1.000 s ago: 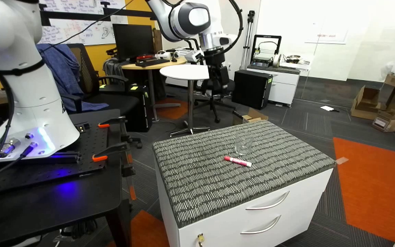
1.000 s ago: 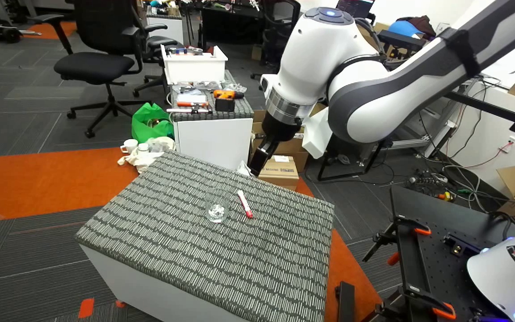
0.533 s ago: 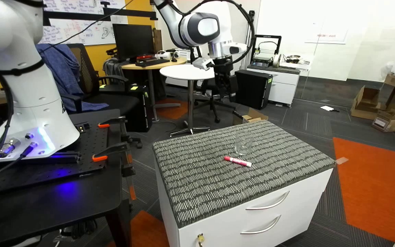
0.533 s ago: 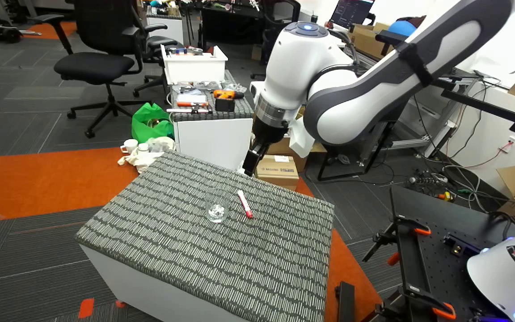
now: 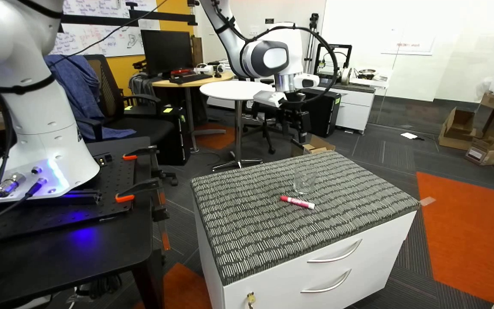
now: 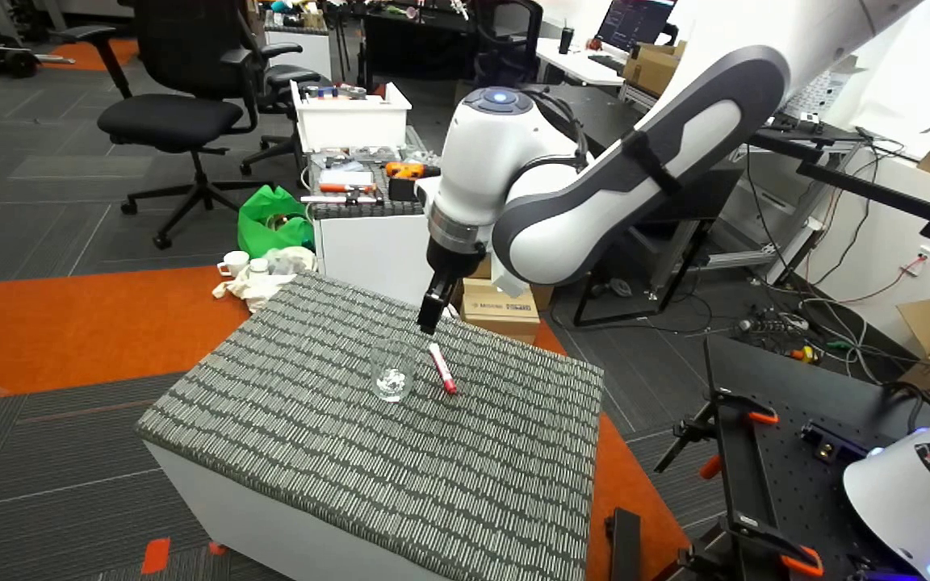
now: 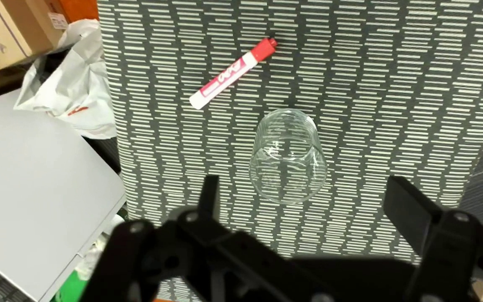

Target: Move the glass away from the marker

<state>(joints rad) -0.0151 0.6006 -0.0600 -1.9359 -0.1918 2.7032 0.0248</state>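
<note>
The clear glass stands upright on the grey ribbed mat in both exterior views (image 5: 304, 182) (image 6: 391, 376); it also shows in the wrist view (image 7: 287, 161). The red-pink marker with a whitish end lies close beside the glass, apart from it, in both exterior views (image 5: 297, 202) (image 6: 442, 369) and in the wrist view (image 7: 233, 74). My gripper (image 7: 303, 181) is open and empty in the wrist view, its fingers wide apart. It is above the mat's edge, short of the glass and not touching it, in both exterior views (image 5: 295, 131) (image 6: 430, 316).
The mat (image 5: 247, 223) covers a white drawer cabinet (image 5: 315, 270). Behind it in an exterior view are a second cabinet (image 6: 376, 250), a cardboard box (image 6: 500, 305) and a white cloth bundle (image 6: 259, 284). A black table (image 5: 101, 244) carries the robot base.
The arm and gripper have moved down and inward, from beyond the cabinet's edge toward the glass. The glass and the marker have not moved.
</note>
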